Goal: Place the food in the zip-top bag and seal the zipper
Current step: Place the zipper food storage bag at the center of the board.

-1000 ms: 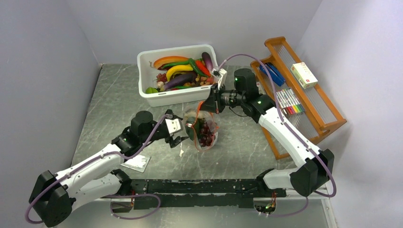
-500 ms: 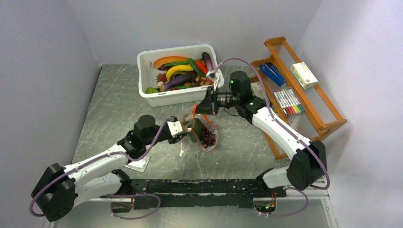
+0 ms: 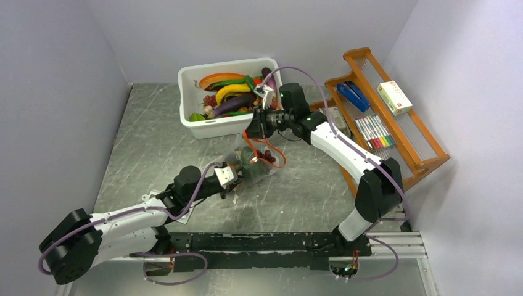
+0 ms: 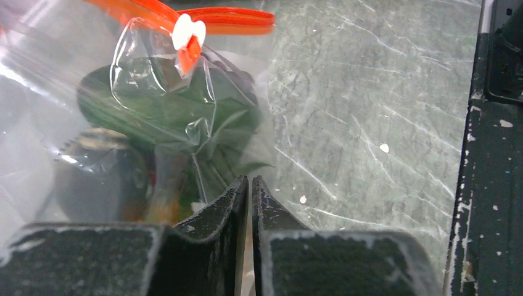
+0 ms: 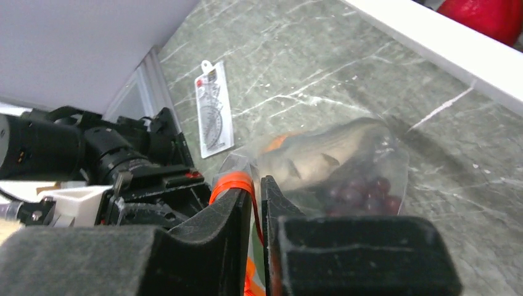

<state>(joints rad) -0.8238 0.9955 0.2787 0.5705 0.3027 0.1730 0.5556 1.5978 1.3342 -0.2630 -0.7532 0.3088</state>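
Zip-top bag (image 3: 253,168), food (image 5: 358,191) inside, lies mid-bench (image 3: 154,135), my left fingers (image 4: 216,216) pressed together on its clear film, right fingers (image 5: 225,216) nipping the orange zipper (image 5: 229,183); best to anchor left, slide right along a taut strip.

Marbled table (image 3: 148,135) bearing white tub (image 3: 222,127), flat card (image 5: 214,117)

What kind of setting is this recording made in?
Likely a walled robot test bench, not a kitchen: plain walls box in a marbled table, a white tub holds toy produce, and a wooden rack holds markers.
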